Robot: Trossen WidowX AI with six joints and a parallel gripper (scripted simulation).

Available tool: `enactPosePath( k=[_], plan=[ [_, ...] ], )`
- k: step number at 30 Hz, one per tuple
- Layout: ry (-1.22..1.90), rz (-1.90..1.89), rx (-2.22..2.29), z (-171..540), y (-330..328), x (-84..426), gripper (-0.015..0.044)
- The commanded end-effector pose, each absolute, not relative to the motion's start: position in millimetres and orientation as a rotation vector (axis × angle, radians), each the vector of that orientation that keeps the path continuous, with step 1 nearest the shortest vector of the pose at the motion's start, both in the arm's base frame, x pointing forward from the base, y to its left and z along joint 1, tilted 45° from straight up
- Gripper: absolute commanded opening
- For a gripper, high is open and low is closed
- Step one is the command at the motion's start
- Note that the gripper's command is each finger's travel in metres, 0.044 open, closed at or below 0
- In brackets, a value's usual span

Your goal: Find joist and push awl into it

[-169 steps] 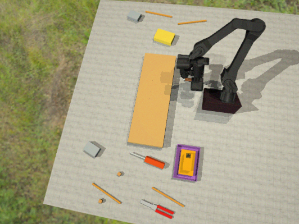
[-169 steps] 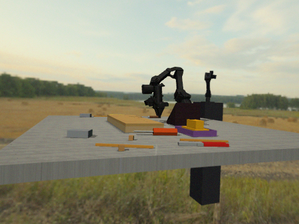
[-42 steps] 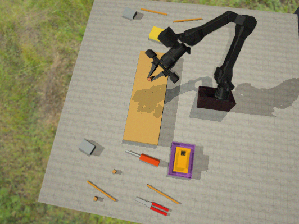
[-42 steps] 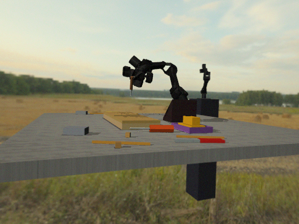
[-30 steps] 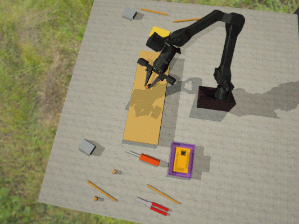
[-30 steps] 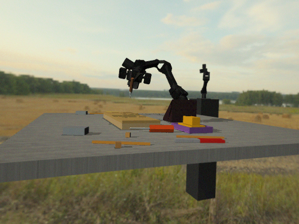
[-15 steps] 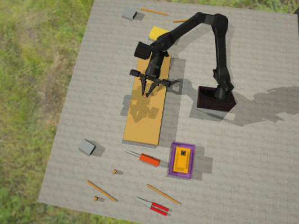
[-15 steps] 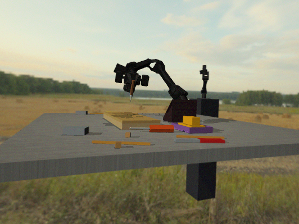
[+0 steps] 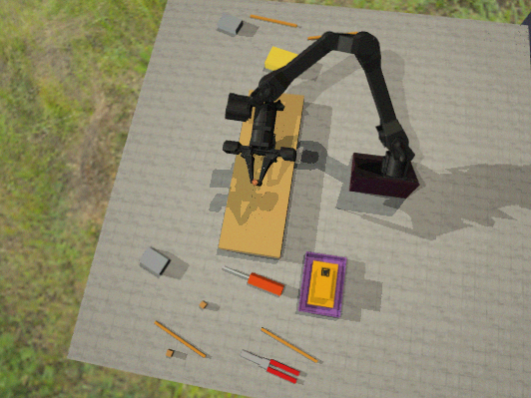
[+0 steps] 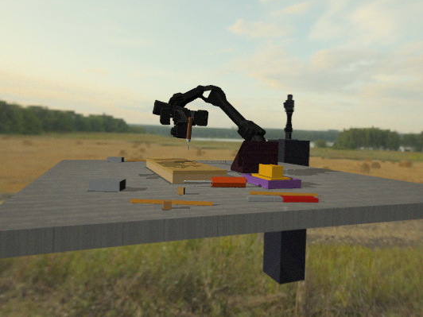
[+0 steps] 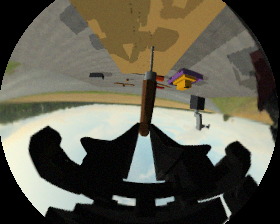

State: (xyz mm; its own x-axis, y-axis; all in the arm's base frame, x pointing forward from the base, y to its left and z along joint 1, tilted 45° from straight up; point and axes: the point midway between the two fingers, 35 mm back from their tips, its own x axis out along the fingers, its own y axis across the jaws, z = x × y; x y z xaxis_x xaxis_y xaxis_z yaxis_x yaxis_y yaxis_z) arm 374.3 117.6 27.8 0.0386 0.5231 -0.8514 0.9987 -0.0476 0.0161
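My gripper [image 9: 256,183] [image 10: 189,118] [image 11: 144,125] is shut on the awl's brown handle, near its top end. The awl [image 10: 188,128] [image 11: 147,100] hangs point down, about upright, its metal tip in the air above the panel. The tan floor panel [image 9: 255,237] [image 10: 191,173] [image 11: 195,20] lies flat on the table, with arm shadows across it. The yellow-orange stud finder [image 9: 323,284] [image 10: 270,171] [image 11: 184,82] lies in the purple tray [image 9: 342,287] [image 10: 292,183] [image 11: 198,75]. The joist is hidden; no hole can be made out.
An orange-red screwdriver [image 9: 265,283] [image 10: 228,182] lies between panel and tray. Red-handled pliers [image 9: 283,370] [image 10: 300,199], orange sticks [image 9: 180,338] [image 9: 289,344] and small cubes [image 9: 203,304] [image 9: 170,353] lie nearby. Grey blocks [image 9: 155,261] [image 9: 230,24] stand left of and beyond the panel; a yellow block [image 9: 279,59] is past its far end.
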Motion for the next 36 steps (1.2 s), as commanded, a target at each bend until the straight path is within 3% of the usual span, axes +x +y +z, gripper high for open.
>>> enactPosePath(
  k=[1,36],
  plan=[
    [1.573,-0.883,1.653,30,121,377,0.0],
    [1.571,-0.885,1.652,3,94,377,0.0]
  ],
)
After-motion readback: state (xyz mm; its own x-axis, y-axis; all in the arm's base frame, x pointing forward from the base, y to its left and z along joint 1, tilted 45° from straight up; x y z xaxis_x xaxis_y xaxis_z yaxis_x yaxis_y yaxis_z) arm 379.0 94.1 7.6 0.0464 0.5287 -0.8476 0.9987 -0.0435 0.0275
